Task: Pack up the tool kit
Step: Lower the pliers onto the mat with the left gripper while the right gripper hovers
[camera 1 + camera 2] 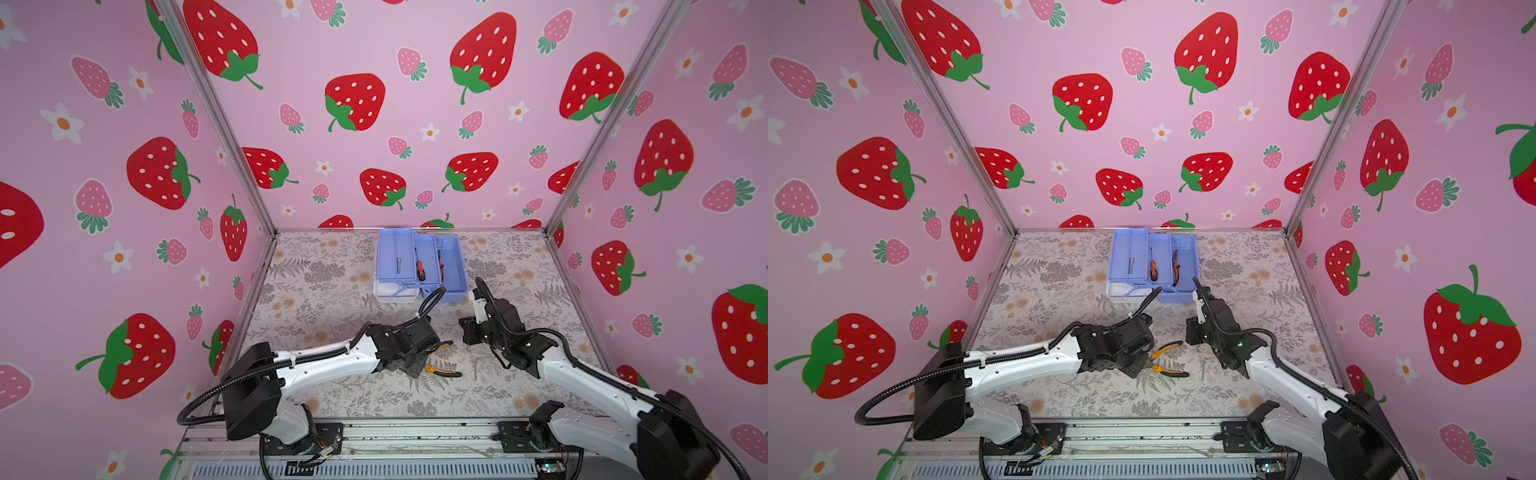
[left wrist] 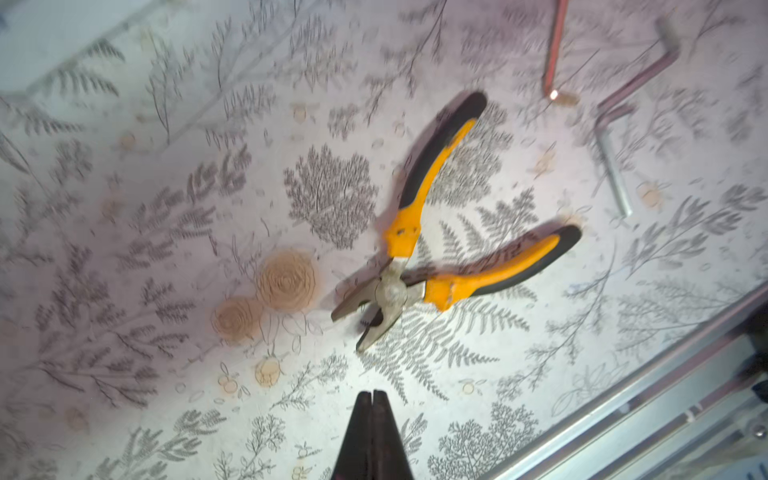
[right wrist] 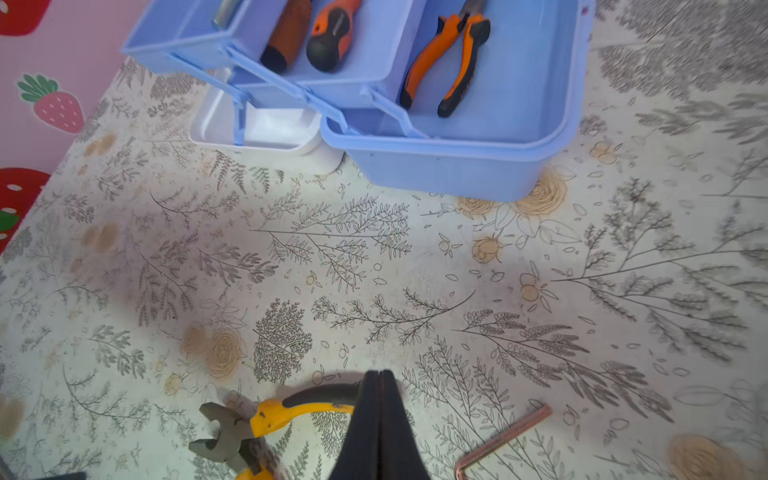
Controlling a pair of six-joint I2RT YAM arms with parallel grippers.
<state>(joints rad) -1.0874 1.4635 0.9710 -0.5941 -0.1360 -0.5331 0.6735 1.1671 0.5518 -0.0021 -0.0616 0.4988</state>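
Two claws, both closed, both empty. Left gripper [image 2: 372, 395]: jaws pressed flat together, nothing between them. Right gripper [image 3: 379, 374]: same, fingers meet with no gap.

Tool kit [image 1: 419, 266] [image 1: 1152, 266] sits open on the floral mat [image 1: 332, 291], hard against the back wall and roughly mid-width. Blue trays are fanned out stepwise and the white lid [image 3: 257, 129] lies under the trays on the kit's left side.

Inside the kit:
- orange pliers [image 3: 449, 58] in the deep base
- orange-black screwdriver [image 1: 1153, 270] in the middle tray
- small silver metal piece [image 1: 1131, 266] in the leftmost tray

Outside the kit, on the mat on its near side and well apart from it:
- yellow pliers [image 2: 392, 291] [image 1: 442, 371], handles spread and nose open
- silver hex key [image 2: 611, 162]
- reddish hex key [image 3: 505, 436]

Both arms are reached in on the kit's near side, above those loose tools, neither touching the kit. The left claw's tips are just short of the yellow pliers' nose, not in contact. In the right wrist view the right claw's tips overlap one yellow handle, but contact can't be told. The left wrist picture is motion-blurred.
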